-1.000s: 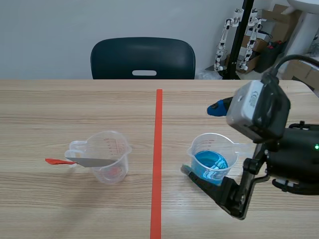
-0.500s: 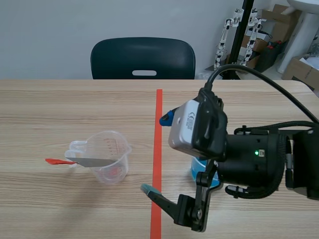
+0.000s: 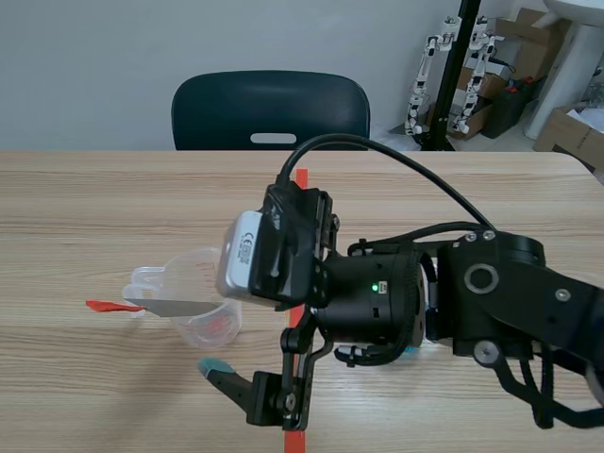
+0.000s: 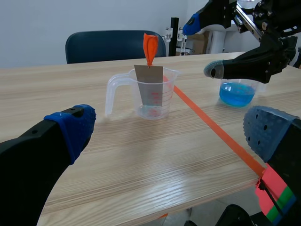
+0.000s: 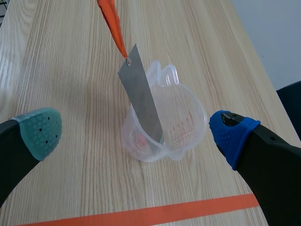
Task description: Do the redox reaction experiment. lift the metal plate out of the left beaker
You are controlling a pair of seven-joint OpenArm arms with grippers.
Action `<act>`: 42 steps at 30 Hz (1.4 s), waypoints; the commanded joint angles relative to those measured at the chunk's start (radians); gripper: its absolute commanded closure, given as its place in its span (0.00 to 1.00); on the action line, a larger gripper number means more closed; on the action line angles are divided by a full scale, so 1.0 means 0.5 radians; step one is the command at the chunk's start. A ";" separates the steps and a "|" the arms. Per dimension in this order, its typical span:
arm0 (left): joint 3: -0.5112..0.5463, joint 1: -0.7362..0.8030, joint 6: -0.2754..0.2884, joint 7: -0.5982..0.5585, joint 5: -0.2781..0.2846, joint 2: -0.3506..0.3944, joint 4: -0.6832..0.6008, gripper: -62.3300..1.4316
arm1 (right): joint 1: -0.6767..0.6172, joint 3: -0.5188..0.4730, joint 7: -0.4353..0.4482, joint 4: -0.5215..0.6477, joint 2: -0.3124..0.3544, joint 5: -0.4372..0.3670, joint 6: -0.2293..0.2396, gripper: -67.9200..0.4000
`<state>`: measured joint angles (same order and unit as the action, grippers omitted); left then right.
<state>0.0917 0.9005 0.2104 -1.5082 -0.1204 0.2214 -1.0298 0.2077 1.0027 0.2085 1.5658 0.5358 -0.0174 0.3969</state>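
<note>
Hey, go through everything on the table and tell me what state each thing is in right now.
Left beaker: upright.
Metal plate: leaning inside it, top end sticking out, not gripped.
Right beaker: upright, holding blue liquid.
Right gripper: open, holding nothing.
Left gripper: open, holding nothing.

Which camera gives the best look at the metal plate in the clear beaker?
The right wrist view: the metal plate stands close ahead, whole, leaning in the beaker. The left wrist view shows it farther off; the scene view only as a thin sliver.

light: bright, even, diffuse | shadows: soft, faint, beside beaker
</note>
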 commanded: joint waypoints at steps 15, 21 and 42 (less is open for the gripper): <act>-0.004 -0.001 0.003 -0.091 0.007 -0.009 -0.033 0.00 | 0.143 0.003 -0.090 -0.238 -0.446 0.195 -0.009 0.09; -0.004 -0.001 0.003 -0.091 0.007 -0.009 -0.033 0.00 | 0.143 0.058 -0.282 -0.241 -0.533 0.195 -0.005 0.09; -0.004 -0.001 0.003 -0.091 0.006 -0.009 -0.033 0.00 | 0.138 0.105 -0.408 -0.255 -0.548 0.195 -0.007 0.25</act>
<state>0.0917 0.8974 0.2104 -1.5082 -0.1204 0.2214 -1.0302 0.2600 1.0618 -0.0090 1.4368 0.2687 0.0891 0.4004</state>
